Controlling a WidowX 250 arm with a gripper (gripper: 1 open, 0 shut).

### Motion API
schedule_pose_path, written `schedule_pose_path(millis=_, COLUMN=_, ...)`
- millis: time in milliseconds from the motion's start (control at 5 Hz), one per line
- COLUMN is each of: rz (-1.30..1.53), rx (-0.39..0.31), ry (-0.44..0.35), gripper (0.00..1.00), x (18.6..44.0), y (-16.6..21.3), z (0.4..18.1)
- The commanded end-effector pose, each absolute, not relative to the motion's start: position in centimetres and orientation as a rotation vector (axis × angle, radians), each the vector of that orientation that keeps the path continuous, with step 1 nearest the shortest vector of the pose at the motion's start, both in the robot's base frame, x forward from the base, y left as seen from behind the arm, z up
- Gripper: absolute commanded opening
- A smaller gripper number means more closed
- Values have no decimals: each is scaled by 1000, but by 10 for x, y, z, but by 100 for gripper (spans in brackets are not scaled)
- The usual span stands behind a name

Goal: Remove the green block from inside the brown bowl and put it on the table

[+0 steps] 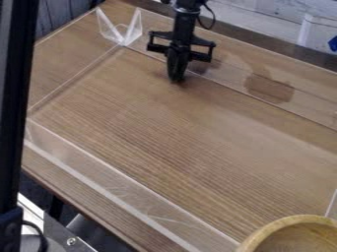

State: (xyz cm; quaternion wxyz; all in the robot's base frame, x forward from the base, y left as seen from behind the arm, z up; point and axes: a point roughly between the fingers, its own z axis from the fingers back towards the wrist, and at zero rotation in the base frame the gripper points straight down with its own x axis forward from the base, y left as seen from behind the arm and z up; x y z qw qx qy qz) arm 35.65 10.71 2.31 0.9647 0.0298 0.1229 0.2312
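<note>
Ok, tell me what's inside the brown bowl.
Only part of the brown bowl shows at the bottom right edge: pale rim and some inner wall. No green block is visible; the rest of the bowl's inside is cut off by the frame.

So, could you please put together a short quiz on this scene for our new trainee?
1. True or false: the gripper has its fingers spread wide.
2. Where is the brown bowl: A) under the gripper, B) bottom right corner, C) far left?
3. Fill in: clear plastic walls border the ____.

Key: 1 false, the fingers are shut together; 2 B, far from the gripper; 3 table.
</note>
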Motion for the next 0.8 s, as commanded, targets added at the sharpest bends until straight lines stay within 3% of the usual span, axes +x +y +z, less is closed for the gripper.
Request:
schedule_pose_path(millis=0, rz=456, rx=40, ry=187, gripper=0, x=358, y=111, z=54)
schedule_pose_path(millis=400, rz=418, rx=12, ry=161, gripper=0, x=353, y=111, z=79)
schedule_pose_path(millis=600, rz=398, rx=-6, ry=129, gripper=0, x=349, y=113, z=100)
